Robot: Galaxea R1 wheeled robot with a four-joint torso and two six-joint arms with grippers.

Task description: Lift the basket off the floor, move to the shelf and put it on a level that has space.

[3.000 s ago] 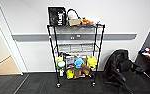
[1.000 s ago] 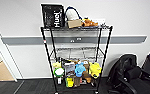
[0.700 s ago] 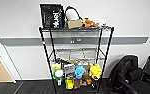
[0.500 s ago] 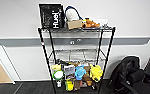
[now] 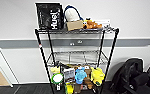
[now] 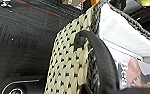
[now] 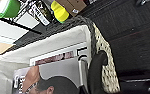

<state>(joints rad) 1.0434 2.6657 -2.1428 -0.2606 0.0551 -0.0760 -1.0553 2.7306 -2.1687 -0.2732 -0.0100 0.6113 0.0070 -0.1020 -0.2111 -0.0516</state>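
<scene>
Nearest, in both wrist views: the basket, gripped at its two ends. Left gripper clamped on the handle at one woven end wall, its dark strap curved across the rim, white lining and the printed picture just inside. Right gripper likewise pinched on the handle at the opposite end wall, its dark strap joining the outside weave, lining and picture on the inner side. So: long axis of the basket running across between the two arms, each gripper equally close to its own end, neither one favoured.

Below and beyond the woven sides, the floor of dark carpet, apparently clear of the basket's underside, which looks lifted rather than resting.

Further out, straight ahead in the head view: the shelf, a black wire rack against the pale wall. Top tier crowded with a dark bag and a small box. Lower tier packed with coloured toys. Between them the level, its mesh bare. Judged so, the basket sits low and near, the open level higher and forward of both grippers.
</scene>
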